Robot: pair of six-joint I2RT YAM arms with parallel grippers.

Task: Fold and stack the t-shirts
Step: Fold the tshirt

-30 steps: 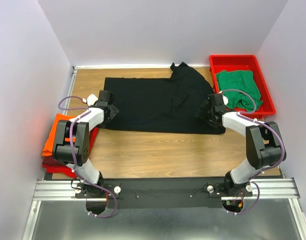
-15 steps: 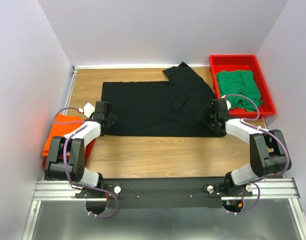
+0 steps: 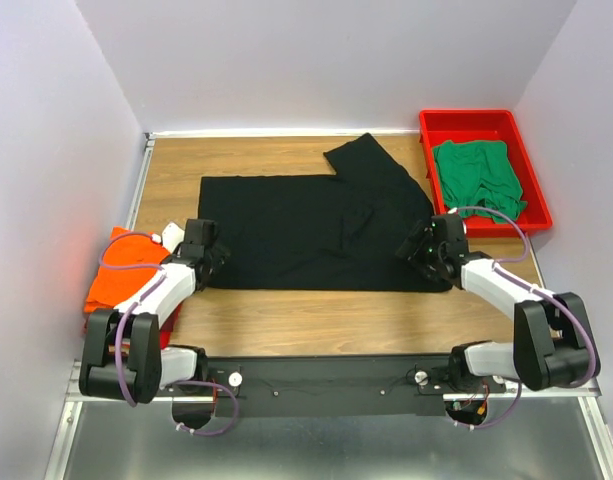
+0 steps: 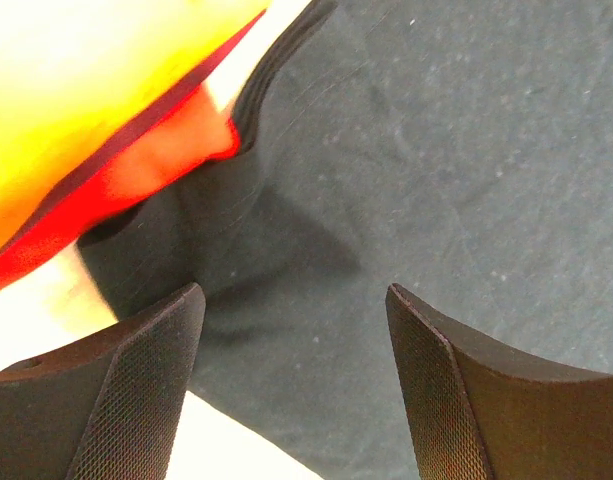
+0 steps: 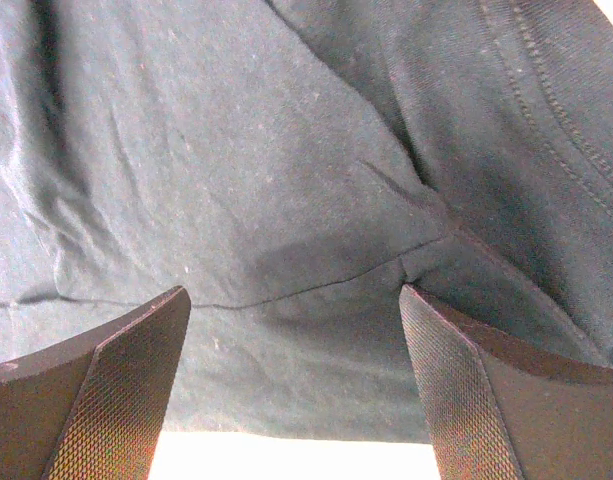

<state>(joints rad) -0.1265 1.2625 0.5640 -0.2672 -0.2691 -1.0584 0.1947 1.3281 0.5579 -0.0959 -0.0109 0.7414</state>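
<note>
A large black t-shirt (image 3: 306, 225) lies spread across the middle of the table, one sleeve flipped up at the back right. My left gripper (image 3: 214, 262) hovers open over its near left corner, black cloth (image 4: 406, 180) showing between the fingers. My right gripper (image 3: 423, 252) stands open over the near right corner, with creased black fabric (image 5: 286, 200) under the jaws. An orange t-shirt (image 3: 116, 272) lies folded on a dark red one (image 3: 171, 315) at the left edge. A green t-shirt (image 3: 476, 175) sits crumpled in the red tray (image 3: 536, 205).
The red tray stands at the back right beside the wall. The folded stack lies close to the left arm's elbow. Bare wood (image 3: 326, 315) runs between the black shirt's near hem and the arm bases. White walls close in on three sides.
Both grippers have drawn back toward the near edge with the black shirt's hem. The shirt has slid nearer and lies flatter, and the arms are folded lower.
</note>
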